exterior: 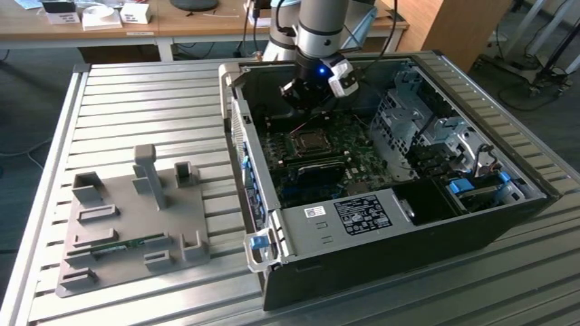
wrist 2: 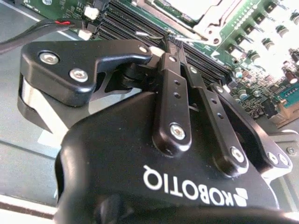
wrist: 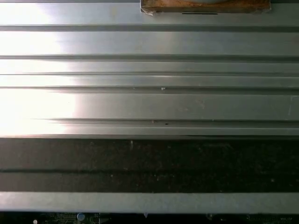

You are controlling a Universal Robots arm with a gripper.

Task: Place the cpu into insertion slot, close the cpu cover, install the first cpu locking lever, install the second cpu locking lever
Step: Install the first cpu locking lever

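The open computer case (exterior: 390, 224) lies on the ribbed metal table, its green circuit board (exterior: 358, 159) facing up. The insertion slot (exterior: 308, 141) sits mid-board, and the cpu (exterior: 309, 142) shows there as a silver-grey square. In the second wrist view the cpu cover (wrist 2: 212, 25) lies as a silver frame around the cpu (wrist 2: 187, 7). My gripper (exterior: 306, 109) hangs just beyond the slot, toward the case's far wall. Its fingers (wrist 2: 174, 84) are pressed together, the gripper (wrist 2: 169, 43) shut. A thin metal rod (wrist 2: 152, 35) lies at the tips; I cannot tell whether they touch it.
A grey fixture plate (exterior: 136, 224) with upright posts and a memory stick (exterior: 118, 248) lies at the exterior view's left. Drive cages (exterior: 426, 129) and case walls hem in the board. A red and black cable (wrist 2: 46, 25) runs near the gripper. Long black memory slots (wrist 2: 126, 28) lie under the tips.
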